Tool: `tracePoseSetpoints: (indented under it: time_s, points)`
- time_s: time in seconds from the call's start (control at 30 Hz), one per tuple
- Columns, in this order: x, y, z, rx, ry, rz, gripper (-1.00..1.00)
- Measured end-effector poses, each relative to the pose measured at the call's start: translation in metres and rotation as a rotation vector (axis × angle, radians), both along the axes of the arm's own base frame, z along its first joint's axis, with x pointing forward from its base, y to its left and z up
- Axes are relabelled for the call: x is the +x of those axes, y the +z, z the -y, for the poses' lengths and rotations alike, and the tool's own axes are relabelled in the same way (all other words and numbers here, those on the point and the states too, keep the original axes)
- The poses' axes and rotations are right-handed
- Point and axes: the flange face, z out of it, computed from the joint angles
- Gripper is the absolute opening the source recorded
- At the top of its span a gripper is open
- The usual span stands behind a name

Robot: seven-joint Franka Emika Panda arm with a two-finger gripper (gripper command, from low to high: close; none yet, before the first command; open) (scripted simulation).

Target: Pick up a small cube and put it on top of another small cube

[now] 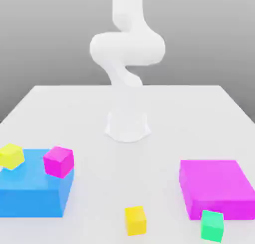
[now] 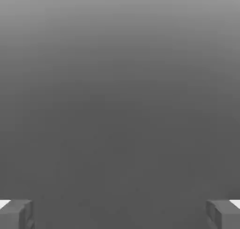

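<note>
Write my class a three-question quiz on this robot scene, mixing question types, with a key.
1. Multiple choice: which small cube rests on the blue block beside the magenta cube?
a) green
b) yellow
c) orange

2. True or false: the robot's jaws are closed on a cube.

3. Fill in the blank: in the exterior view, the green cube is beside the large ______ block.

Key: 1 b; 2 false; 3 magenta
</note>
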Motion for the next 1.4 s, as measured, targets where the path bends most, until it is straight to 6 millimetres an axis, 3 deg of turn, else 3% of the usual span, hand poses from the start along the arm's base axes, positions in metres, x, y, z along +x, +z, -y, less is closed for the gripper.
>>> tracePoseSetpoints:
  time_s: [0.2, 0.43, 0.6, 0.8, 0.97, 1.0, 1.23, 1.4]
  points:
    - [0.065, -0.111, -0.005, -0.014, 0.046, -0.179, 0.00]
    - [0.100, -0.250, -0.012, -0.034, 0.097, -0.381, 0.00]
    - [0.099, -0.350, -0.017, -0.052, 0.133, -0.525, 0.00]
    - [0.071, -0.464, -0.018, -0.076, 0.175, -0.697, 0.00]
    - [0.066, -0.527, -0.018, -0.080, 0.181, -0.722, 0.00]
    - [0.065, -0.538, -0.018, -0.079, 0.181, -0.723, -1.00]
    - [0.065, -0.541, -0.018, -0.080, 0.181, -0.724, -1.00]
    - [0.065, -0.491, -0.018, -0.080, 0.181, -0.724, -1.00]
